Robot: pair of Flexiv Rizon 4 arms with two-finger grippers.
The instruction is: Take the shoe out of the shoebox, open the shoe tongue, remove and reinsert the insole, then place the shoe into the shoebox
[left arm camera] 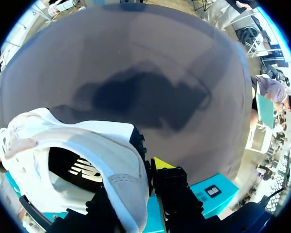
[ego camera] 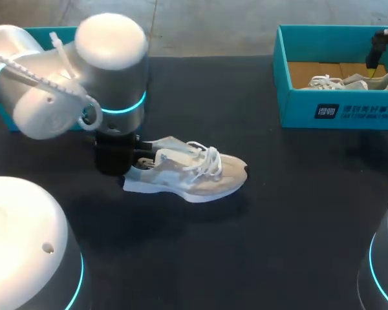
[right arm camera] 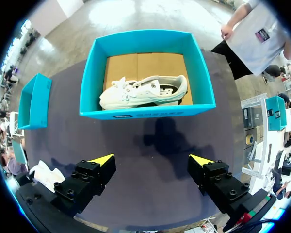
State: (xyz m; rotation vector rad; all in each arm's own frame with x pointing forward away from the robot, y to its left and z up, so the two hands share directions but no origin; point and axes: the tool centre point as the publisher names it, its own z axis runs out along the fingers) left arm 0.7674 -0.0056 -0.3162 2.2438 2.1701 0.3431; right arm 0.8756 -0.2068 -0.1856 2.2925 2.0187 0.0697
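Left gripper (left arm camera: 143, 179), nearest, pinches the heel collar of the shoe (ego camera: 194, 171) lying left of centre on the table (ego camera: 297, 213), light and soft, I judge, best held by that stiffer heel, while the right gripper (right arm camera: 153, 160) hangs wide open over the table in front of the box (ego camera: 288, 97) at upper right.

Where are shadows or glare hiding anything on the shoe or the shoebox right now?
Head view: the left arm covers the heel of the shoe; a soft shadow lies on the table beside it. Left wrist view: the shoe's opening is dark inside. Right wrist view: a dark shadow lies on the table between the right claw and the shoebox; nothing inside is hidden.
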